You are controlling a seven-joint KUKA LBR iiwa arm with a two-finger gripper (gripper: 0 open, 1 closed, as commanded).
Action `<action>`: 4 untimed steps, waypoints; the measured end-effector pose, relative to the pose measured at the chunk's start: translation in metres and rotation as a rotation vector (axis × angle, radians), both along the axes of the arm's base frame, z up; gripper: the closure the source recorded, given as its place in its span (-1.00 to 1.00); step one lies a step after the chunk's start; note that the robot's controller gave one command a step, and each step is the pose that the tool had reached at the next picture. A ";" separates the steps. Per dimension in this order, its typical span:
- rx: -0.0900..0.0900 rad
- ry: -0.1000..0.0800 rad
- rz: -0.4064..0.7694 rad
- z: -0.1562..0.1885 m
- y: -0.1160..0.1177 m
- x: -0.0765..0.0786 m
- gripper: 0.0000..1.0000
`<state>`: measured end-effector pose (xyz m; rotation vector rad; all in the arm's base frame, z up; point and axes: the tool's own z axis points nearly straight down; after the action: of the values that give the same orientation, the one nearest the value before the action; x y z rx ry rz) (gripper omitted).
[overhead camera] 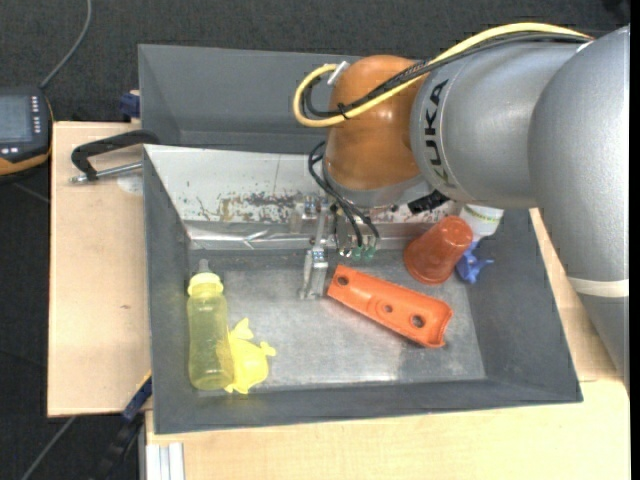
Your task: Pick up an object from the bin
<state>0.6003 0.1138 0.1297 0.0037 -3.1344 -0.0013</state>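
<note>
Gripper (316,271) hangs near the bin's (165,298) back wall, perhaps touching an orange handle's (392,310) end; open or closed, we cannot tell.

The long orange plastic piece (390,310), handle-like with two small holes, lies flat in the bin (300,343), right of centre, slanting down toward the right.

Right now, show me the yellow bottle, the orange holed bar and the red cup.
yellow bottle (206,343): camera view, mid body.
orange holed bar (390,308): camera view, middle.
red cup (438,250): camera view, side wall.
</note>
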 end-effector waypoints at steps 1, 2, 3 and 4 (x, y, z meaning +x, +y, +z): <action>0.001 -0.008 -0.002 0.005 0.000 0.002 -1.00; 0.003 -0.006 0.091 -0.005 -0.036 -0.010 -1.00; 0.000 -0.009 0.209 -0.026 -0.055 -0.027 -1.00; 0.004 -0.007 0.024 -0.034 -0.092 -0.033 -1.00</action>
<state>0.5670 0.0222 0.0953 0.0420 -3.1409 -0.0069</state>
